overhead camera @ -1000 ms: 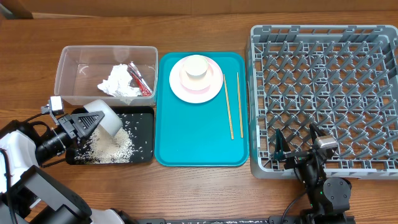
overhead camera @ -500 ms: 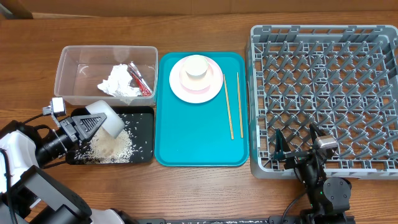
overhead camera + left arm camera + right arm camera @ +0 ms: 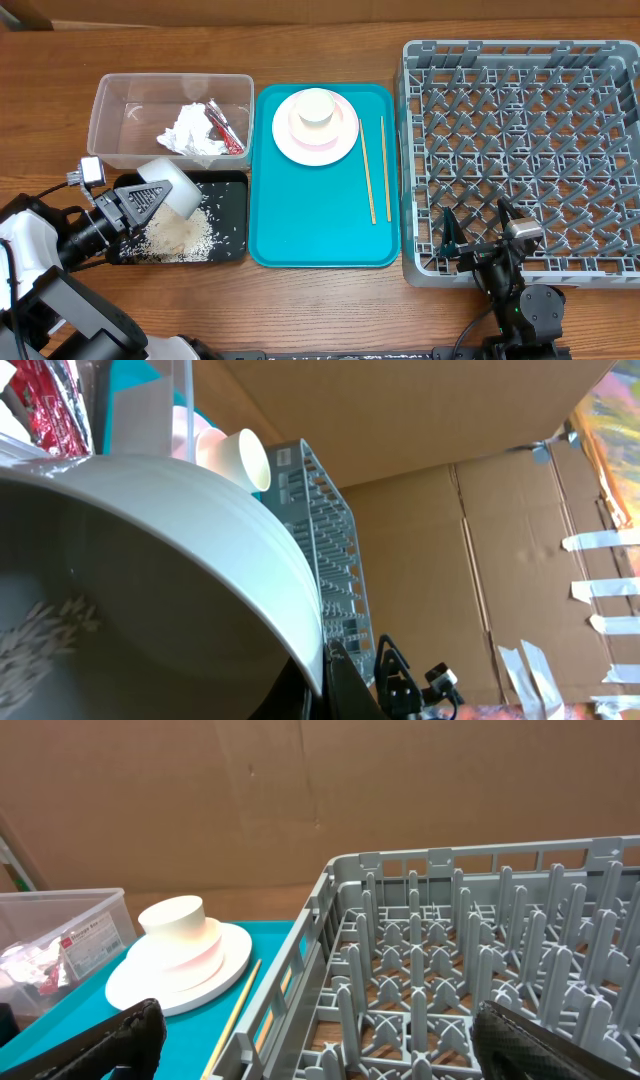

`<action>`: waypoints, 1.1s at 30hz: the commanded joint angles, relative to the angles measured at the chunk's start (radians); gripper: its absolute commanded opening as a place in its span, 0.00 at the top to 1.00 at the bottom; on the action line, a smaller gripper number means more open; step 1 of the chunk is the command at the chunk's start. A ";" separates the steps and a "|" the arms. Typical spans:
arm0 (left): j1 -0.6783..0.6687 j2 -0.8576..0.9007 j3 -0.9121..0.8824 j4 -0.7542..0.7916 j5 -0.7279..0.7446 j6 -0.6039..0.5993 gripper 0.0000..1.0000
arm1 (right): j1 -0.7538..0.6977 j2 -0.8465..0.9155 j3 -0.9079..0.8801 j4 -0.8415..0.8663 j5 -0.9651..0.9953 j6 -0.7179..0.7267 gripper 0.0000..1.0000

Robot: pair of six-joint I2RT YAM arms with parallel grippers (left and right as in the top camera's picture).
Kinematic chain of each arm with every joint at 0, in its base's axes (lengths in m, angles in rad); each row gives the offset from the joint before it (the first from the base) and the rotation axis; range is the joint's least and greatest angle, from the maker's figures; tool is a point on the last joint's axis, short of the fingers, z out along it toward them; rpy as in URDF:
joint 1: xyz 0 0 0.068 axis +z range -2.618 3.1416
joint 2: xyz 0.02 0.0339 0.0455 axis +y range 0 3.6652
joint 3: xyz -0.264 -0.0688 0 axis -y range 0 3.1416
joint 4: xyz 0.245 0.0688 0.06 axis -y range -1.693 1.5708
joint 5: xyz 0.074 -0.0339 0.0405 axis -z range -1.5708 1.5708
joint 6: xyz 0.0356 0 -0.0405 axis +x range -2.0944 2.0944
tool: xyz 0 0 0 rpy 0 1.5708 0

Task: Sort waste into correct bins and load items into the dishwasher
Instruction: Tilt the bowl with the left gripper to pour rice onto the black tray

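Dish rack (image 3: 520,160) at right of counter, nothing loaded. Teal serving tray (image 3: 320,225) at centre, carrying white plate (image 3: 343,138) with pale pink bowl (image 3: 192,956) and small white cup (image 3: 316,104) stacked on it, plus two chopsticks (image 3: 367,180) near its right side. Clear tub (image 3: 125,110) at back left, holding crumpled tissue (image 3: 190,132) and red wrapper (image 3: 226,128). Black tray (image 3: 232,205) just in front of it, holding a heap of rice grains (image 3: 180,232).

Step in hand, by judgement: dumping rice. White bowl (image 3: 172,188) tipped over left part of black tray, pinched at rim by left fingers (image 3: 135,200), closed tight on it. A few grains clinging inside, per left wrist view. Right fingers (image 3: 447,230) spread wide, empty, at near edge of rack.

Next move, likely: shed last grains, then carry bowl across teal tray without clipping the stack, and seat it between rack pegs. Handover to right arm possibly needed for reach.
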 commanded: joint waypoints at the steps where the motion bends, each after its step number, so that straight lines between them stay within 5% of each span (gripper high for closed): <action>1: 0.002 -0.020 -0.005 0.016 0.037 0.037 0.96 | 0.002 -0.011 -0.010 0.006 0.008 0.001 0.00; 10: 0.002 -0.020 -0.005 0.077 0.120 -0.137 0.96 | 0.002 -0.011 -0.010 0.006 0.008 0.001 0.00; 22: 0.000 -0.019 -0.005 0.036 0.038 -0.158 0.96 | 0.002 -0.011 -0.010 0.006 0.008 0.001 0.00; 26: -0.044 -0.019 -0.005 -0.042 0.034 -0.039 0.96 | 0.002 -0.011 -0.010 0.006 0.008 0.001 0.00; 33: -0.057 -0.018 -0.005 -0.040 -0.027 -0.056 0.96 | 0.002 -0.011 -0.010 0.006 0.008 0.001 0.00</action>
